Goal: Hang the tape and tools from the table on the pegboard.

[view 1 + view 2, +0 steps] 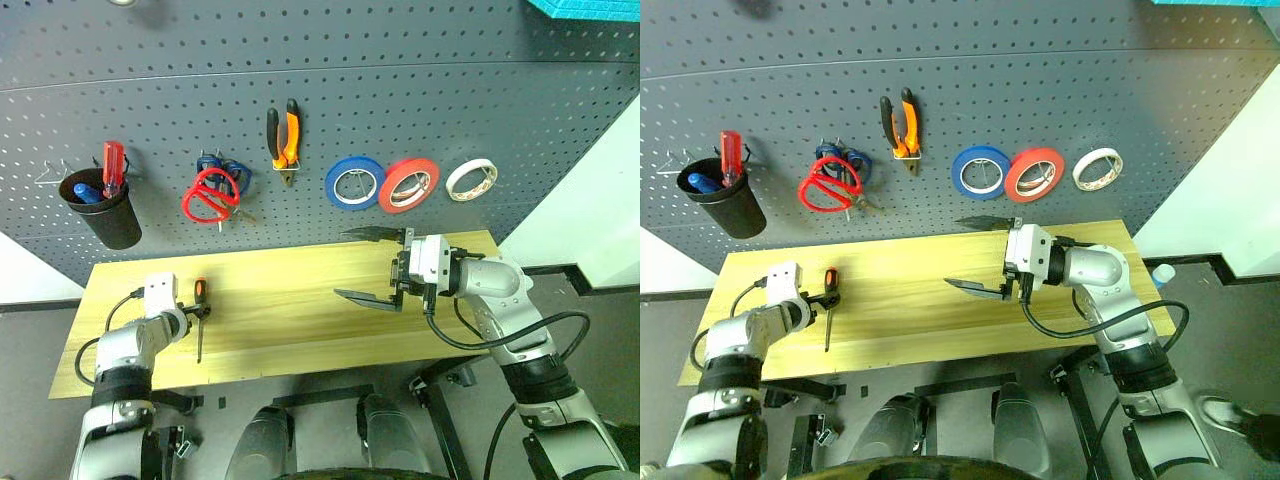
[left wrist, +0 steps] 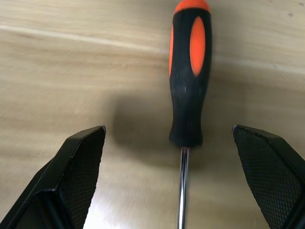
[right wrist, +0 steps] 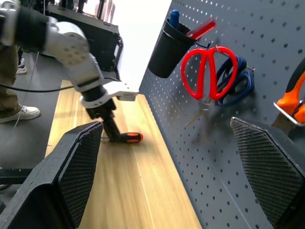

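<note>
A slim screwdriver (image 1: 200, 322) with a black-and-orange handle (image 2: 189, 71) lies on the light wood table (image 1: 290, 300) near its left end. My left gripper (image 1: 192, 312) is open and points down over it, its fingers (image 2: 81, 176) on either side of the handle's lower end and not touching it. My right gripper (image 1: 375, 268) hovers open and empty above the table's right half, pointing left. On the dark pegboard (image 1: 400, 90) hang red-handled scissors (image 1: 210, 195), orange-and-black pliers (image 1: 283, 135) and the cream-white tape (image 1: 471, 179).
A black cup (image 1: 105, 210) holding a red-handled screwdriver (image 1: 113, 168) hangs at the pegboard's left. Blue-handled scissors (image 1: 228, 176) hang behind the red ones. A blue roll (image 1: 354, 182) and a red roll (image 1: 408, 184) hang left of the cream tape.
</note>
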You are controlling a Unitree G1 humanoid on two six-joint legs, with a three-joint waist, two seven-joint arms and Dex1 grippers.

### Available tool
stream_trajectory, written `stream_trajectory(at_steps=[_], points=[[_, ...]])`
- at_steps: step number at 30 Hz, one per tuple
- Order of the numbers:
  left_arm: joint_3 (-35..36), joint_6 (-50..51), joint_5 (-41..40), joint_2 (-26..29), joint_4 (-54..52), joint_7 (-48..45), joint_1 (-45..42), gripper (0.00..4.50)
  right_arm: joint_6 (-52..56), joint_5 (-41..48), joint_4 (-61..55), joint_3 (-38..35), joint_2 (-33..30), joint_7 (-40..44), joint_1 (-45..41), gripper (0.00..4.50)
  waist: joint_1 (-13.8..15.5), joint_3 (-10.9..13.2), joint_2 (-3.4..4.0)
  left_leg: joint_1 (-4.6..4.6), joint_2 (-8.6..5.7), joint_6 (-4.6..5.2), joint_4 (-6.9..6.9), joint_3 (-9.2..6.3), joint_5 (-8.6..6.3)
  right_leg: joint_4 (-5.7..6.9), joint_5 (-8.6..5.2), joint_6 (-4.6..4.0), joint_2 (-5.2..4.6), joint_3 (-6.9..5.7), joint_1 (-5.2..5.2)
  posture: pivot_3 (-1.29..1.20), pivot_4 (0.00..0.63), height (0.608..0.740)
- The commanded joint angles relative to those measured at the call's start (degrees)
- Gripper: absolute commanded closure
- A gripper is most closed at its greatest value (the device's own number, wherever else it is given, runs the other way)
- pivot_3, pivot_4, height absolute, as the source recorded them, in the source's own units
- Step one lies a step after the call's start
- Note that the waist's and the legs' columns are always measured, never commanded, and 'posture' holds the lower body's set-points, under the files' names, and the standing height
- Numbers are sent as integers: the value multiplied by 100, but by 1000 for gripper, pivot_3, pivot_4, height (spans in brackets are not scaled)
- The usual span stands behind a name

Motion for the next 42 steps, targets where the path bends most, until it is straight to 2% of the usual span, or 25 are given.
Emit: stream_trajectory(at_steps=[1,8,9,12,20,22,25,29,32,34,37,42], points=[[16,-302,121,173,765,-64,-412,49,82,54,-325,-54,-128,15,88,0,-11,0,0,0,0,0,0,0,0,0,1,1,0,0,0,-31,118,740],[-69,-737,274,315,2057,-238,-1028,49,601,126,-598,151,-718,517,582,0,-11,-1,-2,-1,0,0,0,2,0,-4,1,11,0,0,1,-43,124,740],[-64,-781,282,333,2158,-257,-1072,213,630,137,-621,136,-731,507,613,0,-26,-2,-1,-1,0,0,0,2,0,-4,-3,19,0,0,2,-46,127,740],[-42,-902,274,369,2374,-330,-1160,924,608,108,-617,88,-722,493,668,0,-42,-2,-1,2,0,0,2,5,0,-2,-5,35,0,2,2,-47,128,740],[-65,-887,287,428,2407,-422,-1121,3613,533,64,-562,54,-701,474,667,0,-30,-2,-1,1,0,0,7,4,0,-3,-3,39,-1,2,6,-45,126,740],[-72,-780,277,470,2202,-467,-977,3752,505,31,-537,67,-676,451,624,0,-36,-2,-1,1,0,0,7,4,0,-3,-3,39,-1,2,6,-46,124,740],[-233,-500,233,567,1048,-835,-372,3752,473,19,-523,50,-637,404,549,0,-145,-2,-1,0,0,0,7,4,0,-4,-3,39,-1,3,6,-52,121,740],[54,-716,-432,675,-2461,-1664,1470,3752,355,90,-487,-57,-515,267,355,0,-251,0,-5,-9,3,-1,4,7,-2,-5,10,18,-2,11,-9,-44,120,740],[518,-1714,-942,699,-4460,-2519,2740,3752,404,433,-556,-162,-325,258,133,0,-228,3,-10,-14,5,-2,-1,9,-3,-5,10,15,-2,15,-20,-22,119,740],[878,-2280,-1159,684,-5077,-2846,3248,3752,647,813,-710,-246,-176,237,-66,0,-148,2,-6,-10,8,-3,-4,13,-3,-6,0,-4,-2,15,-16,-13,117,740],[1409,-2533,-1548,763,-5261,-3060,3444,3752,1167,1362,-963,-328,-15,132,-417,0,-93,-8,13,-7,9,-1,2,14,-3,-10,-11,-4,0,14,-8,4,109,740],[2439,-2705,-2665,1043,-5211,-2820,2419,3752,1703,1730,-996,-406,194,-80,-903,0,22,-12,1,-17,8,1,38,7,-3,-7,-8,-8,5,8,2,18,96,740]])
